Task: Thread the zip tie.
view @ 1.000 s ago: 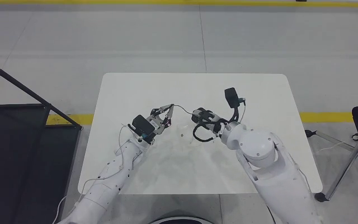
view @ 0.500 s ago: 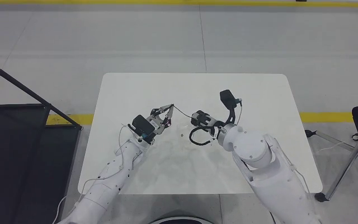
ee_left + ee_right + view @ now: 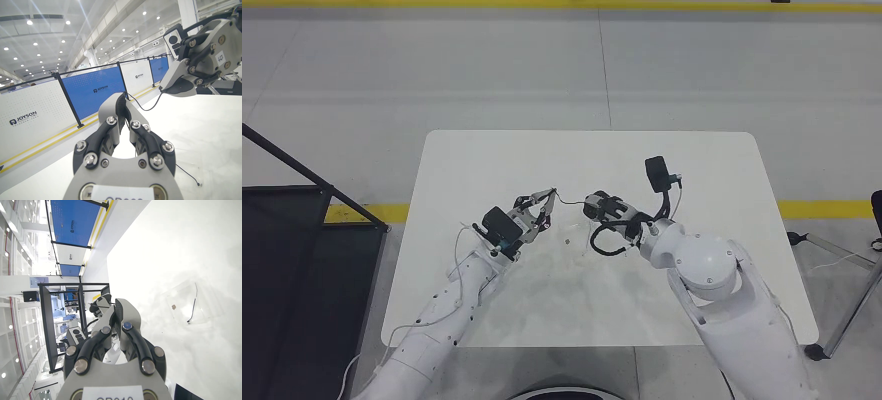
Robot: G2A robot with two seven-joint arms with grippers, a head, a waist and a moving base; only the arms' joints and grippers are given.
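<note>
A thin black zip tie spans the short gap between my two grippers above the middle of the white table. My left gripper is shut on one end of it; in the left wrist view its pads pinch the strap, and the zip tie sags in a curve toward the other arm. My right gripper is shut on the other end, its tips pointing at the left gripper. In the right wrist view my right gripper holds the strap level.
A second black zip tie lies flat on a clear plastic sheet on the table below the grippers; its small head shows in the left wrist view. Black framing and yellow floor lines lie beyond the table's edges.
The right arm swung a little left, then back right. The left gripper crept slightly toward the right one. Both keep hold of the zip tie.
</note>
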